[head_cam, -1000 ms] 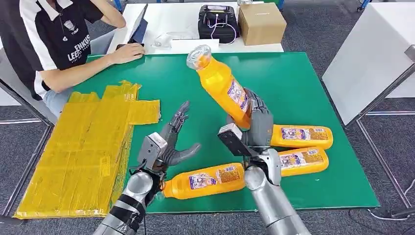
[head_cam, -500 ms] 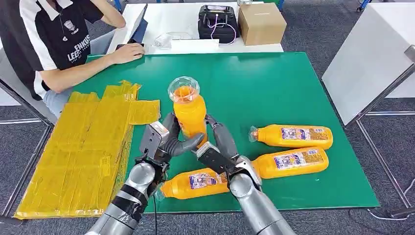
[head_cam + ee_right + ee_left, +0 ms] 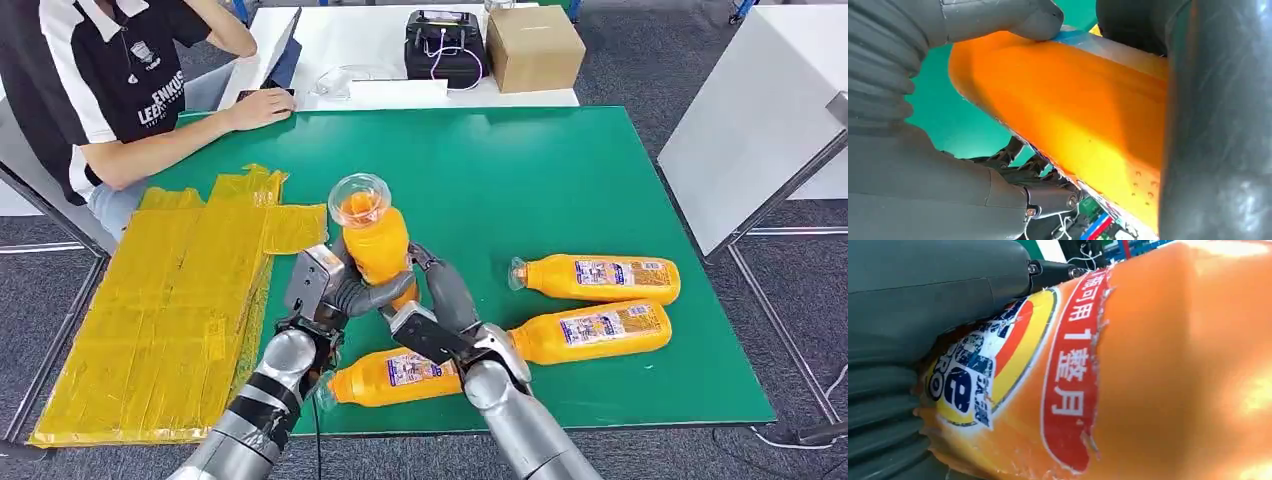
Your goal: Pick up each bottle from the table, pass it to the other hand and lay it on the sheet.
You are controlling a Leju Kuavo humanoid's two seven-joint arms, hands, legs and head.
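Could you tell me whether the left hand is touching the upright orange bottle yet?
Touching. In the head view the left hand wraps its thumb across the upright orange plastic bottle; the left wrist view shows the bottle's label pressed against the hand.

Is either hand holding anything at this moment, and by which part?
Both hands grip one upright orange bottle by its lower body: left hand and right hand on opposite sides.

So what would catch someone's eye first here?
An upright orange bottle held up over the green table, clasped between the left hand and right hand mid-handover. Three more bottles lie flat at the near right, and a crinkled yellow sheet covers the left side.
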